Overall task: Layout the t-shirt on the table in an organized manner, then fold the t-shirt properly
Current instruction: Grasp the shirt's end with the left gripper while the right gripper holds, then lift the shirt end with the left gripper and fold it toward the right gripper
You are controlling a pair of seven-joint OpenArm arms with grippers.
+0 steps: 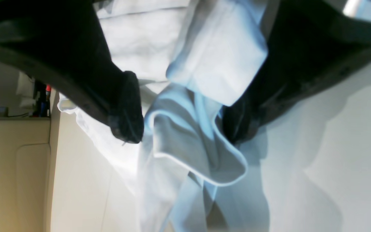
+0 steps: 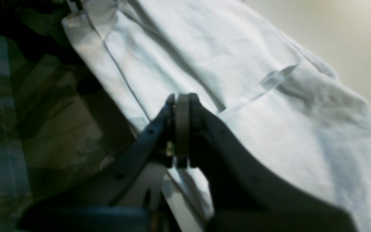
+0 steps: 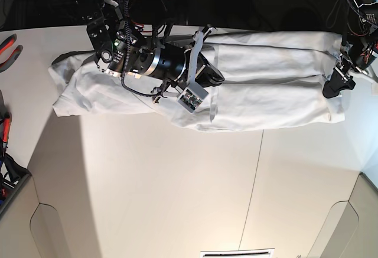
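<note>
Overhead: right hand pressed together, high over t-shirt (mid-body) — left hand spread, straddling cloth.

The large plain white soft cotton t-shirt bears no print; in the wrist views its folds shade to pale blue-grey and its hems show as thin white lines. The wide matte white flat surface is crossed by a thin dark seam and turns cream-beige at its near corners. Both arms are black; the right one has a silver metal band and a small green light. Black jaws with grey pads show on the right gripper. A red-handled tool lies at the edge.
</note>
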